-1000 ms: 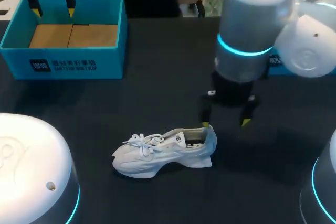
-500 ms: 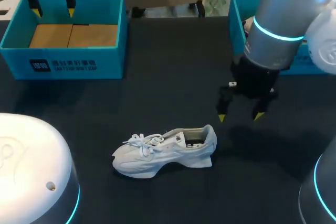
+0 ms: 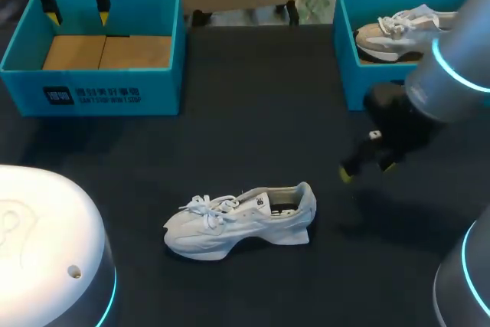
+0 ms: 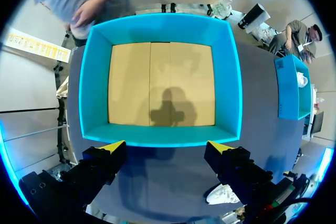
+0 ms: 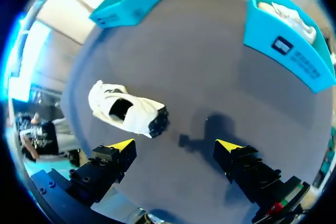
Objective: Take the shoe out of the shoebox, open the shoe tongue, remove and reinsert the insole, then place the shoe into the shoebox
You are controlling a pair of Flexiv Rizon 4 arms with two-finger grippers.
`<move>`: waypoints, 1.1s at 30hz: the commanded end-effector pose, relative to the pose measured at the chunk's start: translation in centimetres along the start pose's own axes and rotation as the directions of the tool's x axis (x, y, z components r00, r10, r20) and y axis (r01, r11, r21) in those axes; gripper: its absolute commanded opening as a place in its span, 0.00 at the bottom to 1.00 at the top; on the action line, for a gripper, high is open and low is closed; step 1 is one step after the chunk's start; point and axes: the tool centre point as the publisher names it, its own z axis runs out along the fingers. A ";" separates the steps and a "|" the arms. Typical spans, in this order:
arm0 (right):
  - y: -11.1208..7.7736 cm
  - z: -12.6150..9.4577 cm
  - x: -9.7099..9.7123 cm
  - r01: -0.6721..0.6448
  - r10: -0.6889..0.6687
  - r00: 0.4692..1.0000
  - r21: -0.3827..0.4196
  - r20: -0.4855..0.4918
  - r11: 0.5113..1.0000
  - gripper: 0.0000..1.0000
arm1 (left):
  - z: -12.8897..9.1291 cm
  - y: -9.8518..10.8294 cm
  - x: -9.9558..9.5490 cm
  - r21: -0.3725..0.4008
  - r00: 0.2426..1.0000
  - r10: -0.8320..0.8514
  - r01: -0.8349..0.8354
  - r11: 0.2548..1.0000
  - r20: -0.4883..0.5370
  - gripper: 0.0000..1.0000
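Right claw (image 3: 367,171) has swung clear of shoe (image 3: 241,220), gaping empty; left claw (image 3: 77,17) gapes above shoebox (image 3: 92,91).

The white laced shoe (image 3: 240,221) looks like soft cloth and mesh. The dark table (image 3: 245,112) is matt. The left blue shoebox (image 3: 99,93) looks like smooth card, floored in plain brown cardboard.

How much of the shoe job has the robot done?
Done: the white shoe lies out on the table. In hand: nothing; the right tool is open, apart from it, the left tool open over the empty shoebox. Left: maybe tongue and insole, I cannot tell, then boxing it.
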 end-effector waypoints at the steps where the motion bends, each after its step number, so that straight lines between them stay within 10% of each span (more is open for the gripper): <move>1: -1.9 -0.1 -0.5 -0.015 -0.030 0.973 -0.189 -0.230 0.982 1.00 | 0.0 0.0 0.0 0.000 1.000 0.000 0.000 1.000 0.000 1.00; 12: -1.4 1.3 -1.4 0.332 -0.402 0.904 -0.354 -0.145 0.874 1.00 | 0.0 0.0 0.0 0.000 1.000 0.000 0.000 1.000 0.000 1.00; 23: -1.4 1.3 -1.4 0.332 -0.402 0.904 -0.354 -0.145 0.874 1.00 | 0.0 0.0 0.0 0.000 1.000 0.000 0.000 1.000 0.000 1.00; 33: -2.9 4.5 -4.5 0.481 -0.596 0.802 -0.533 -0.054 0.696 1.00 | 0.0 0.0 0.0 0.000 1.000 0.000 0.000 1.000 0.000 1.00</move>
